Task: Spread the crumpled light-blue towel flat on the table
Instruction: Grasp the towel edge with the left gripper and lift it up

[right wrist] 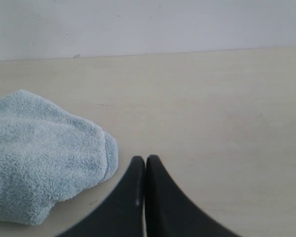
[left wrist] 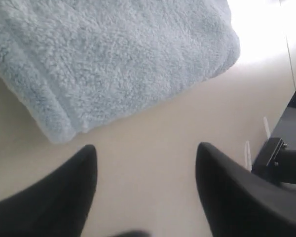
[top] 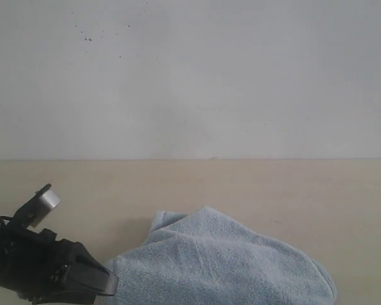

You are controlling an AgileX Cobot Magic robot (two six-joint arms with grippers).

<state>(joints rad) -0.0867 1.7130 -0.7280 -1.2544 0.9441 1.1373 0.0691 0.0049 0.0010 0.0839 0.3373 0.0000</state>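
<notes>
The light-blue towel (top: 222, 264) lies bunched and folded over itself on the beige table (top: 273, 184), at the front centre of the exterior view. My left gripper (top: 108, 284) hovers at the towel's left edge, low at the frame's bottom left. In the left wrist view the left gripper (left wrist: 144, 148) stands open over bare table, with the towel (left wrist: 108, 59) a short way beyond its fingertips. The right gripper (right wrist: 146, 159) is shut with nothing in it, held well above the table and short of the towel (right wrist: 39, 153). The right arm is out of the exterior view.
A white wall (top: 190, 76) rises behind the table's far edge. Bare table (right wrist: 212, 108) stretches to the right of the towel. A black part of the robot's frame (left wrist: 281, 158) shows at the edge of the left wrist view.
</notes>
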